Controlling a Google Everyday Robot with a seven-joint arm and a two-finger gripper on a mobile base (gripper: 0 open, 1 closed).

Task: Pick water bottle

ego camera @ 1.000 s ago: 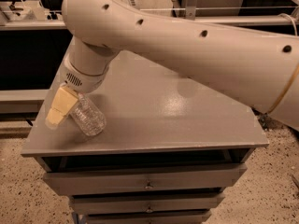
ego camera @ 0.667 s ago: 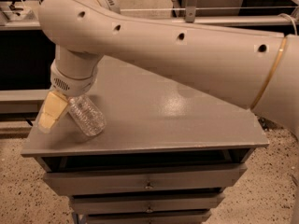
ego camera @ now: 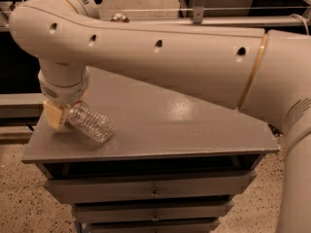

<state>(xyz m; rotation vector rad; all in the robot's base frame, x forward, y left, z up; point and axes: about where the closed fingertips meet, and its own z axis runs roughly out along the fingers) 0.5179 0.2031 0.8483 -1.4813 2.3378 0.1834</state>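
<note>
The water bottle (ego camera: 91, 123) is a clear ribbed plastic bottle lying aslant near the front left corner of the grey cabinet top (ego camera: 184, 125). Its upper left end runs in under my gripper and is hidden there; cap and label do not show. My gripper (ego camera: 57, 114), with tan pads, hangs down from the wrist at that end of the bottle, right against it and just above the cabinet's left edge. My large beige arm (ego camera: 160, 57) spans the view above the cabinet.
The cabinet has drawers (ego camera: 155, 191) below its front edge (ego camera: 146, 154). A speckled floor (ego camera: 19, 198) lies to the left and below. A low shelf or bench (ego camera: 17, 103) stands behind to the left. Rails and dark furniture stand behind the arm.
The arm has swung left and lower across the view. The gripper has shifted slightly left along the bottle's upper end. The bottle has stayed at about the same spot.
</note>
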